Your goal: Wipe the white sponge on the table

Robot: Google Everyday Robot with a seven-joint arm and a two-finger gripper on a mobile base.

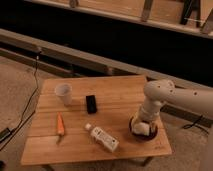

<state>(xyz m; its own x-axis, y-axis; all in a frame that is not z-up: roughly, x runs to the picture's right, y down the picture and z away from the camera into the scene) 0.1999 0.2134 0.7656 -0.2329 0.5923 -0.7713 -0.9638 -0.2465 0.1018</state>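
Note:
The light-brown plank-topped table [115, 92] fills the middle of the camera view. At its right front corner stands a dark bowl [151, 135]. A small whitish block, the white sponge [139, 130], lies in the bowl. My white arm comes in from the right and bends down over the bowl. My gripper [142, 123] is right above the sponge, at or on it, and the wrist hides where they meet.
A white paper cup [63, 93] stands at the left rear. A small black object [91, 104] lies mid-table. An orange carrot [60, 124] lies at the left front and a white labelled bottle [102, 138] at the front centre. Cables run on the floor to the left.

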